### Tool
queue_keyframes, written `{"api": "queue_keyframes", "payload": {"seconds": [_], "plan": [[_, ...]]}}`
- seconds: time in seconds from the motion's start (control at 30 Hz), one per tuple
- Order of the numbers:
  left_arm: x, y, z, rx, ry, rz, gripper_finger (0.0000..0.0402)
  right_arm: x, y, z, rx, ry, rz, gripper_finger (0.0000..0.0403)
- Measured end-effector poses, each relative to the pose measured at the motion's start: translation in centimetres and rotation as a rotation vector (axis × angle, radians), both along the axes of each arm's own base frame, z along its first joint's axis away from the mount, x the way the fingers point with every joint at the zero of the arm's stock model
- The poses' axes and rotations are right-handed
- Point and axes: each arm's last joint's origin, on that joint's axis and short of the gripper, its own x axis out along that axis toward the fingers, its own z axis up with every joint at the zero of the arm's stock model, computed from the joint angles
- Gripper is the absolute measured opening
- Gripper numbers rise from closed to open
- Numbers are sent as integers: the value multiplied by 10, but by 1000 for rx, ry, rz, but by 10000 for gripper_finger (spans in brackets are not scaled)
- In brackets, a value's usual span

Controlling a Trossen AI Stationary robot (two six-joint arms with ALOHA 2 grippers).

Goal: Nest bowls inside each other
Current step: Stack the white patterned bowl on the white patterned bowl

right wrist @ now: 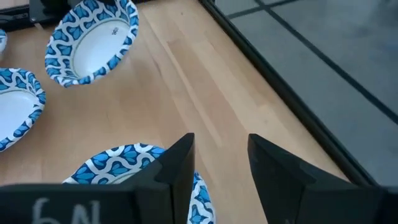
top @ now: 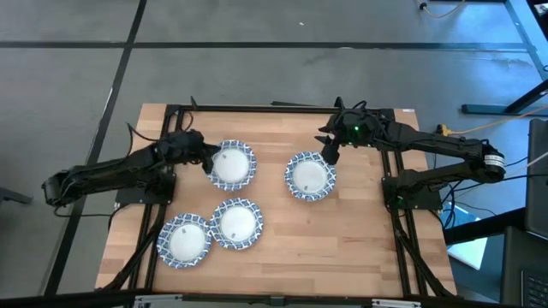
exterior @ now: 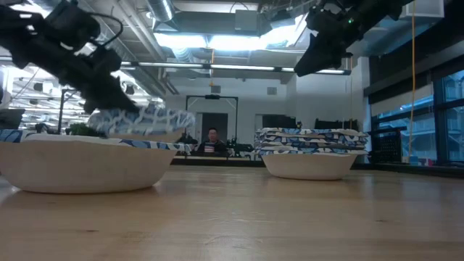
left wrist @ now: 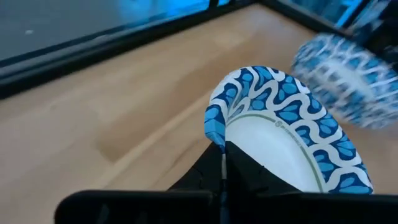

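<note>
Left claw (top: 205,156) is carrying a bowl (top: 232,165) by its rim, airborne. Right claw (top: 329,152) is hanging released above the stack (top: 310,176). Next: lowering it centred there.

My left gripper (top: 208,159) lifts a bowl (top: 233,165) at frame centre-left; a stack (top: 310,176) sits right, two bowls (top: 211,231) lower left

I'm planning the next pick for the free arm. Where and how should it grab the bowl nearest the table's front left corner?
Judging by shape, pinch that bowl at its scalloped rim, coming down from above, one finger inside and one outside; the left gripper holds its bowl this way. Choose the rim side facing away from the touching neighbour bowl.
</note>
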Motion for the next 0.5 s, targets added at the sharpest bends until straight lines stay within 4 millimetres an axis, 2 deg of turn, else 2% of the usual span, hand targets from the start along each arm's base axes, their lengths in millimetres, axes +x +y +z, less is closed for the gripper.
{"api": "queue_keyframes", "payload": {"seconds": [0.1, 0.37, 0.5], "plan": [[3, 1, 13, 6, -40, -14, 1, -8, 3, -2, -24, -50, 4, 150], [8, 2, 41, -21, -136, -58, 0, -57, 17, -23, -32, -233, -40, 150], [20, 5, 55, -32, -139, -98, 0, -76, 24, -29, -14, -328, -61, 150]]}}
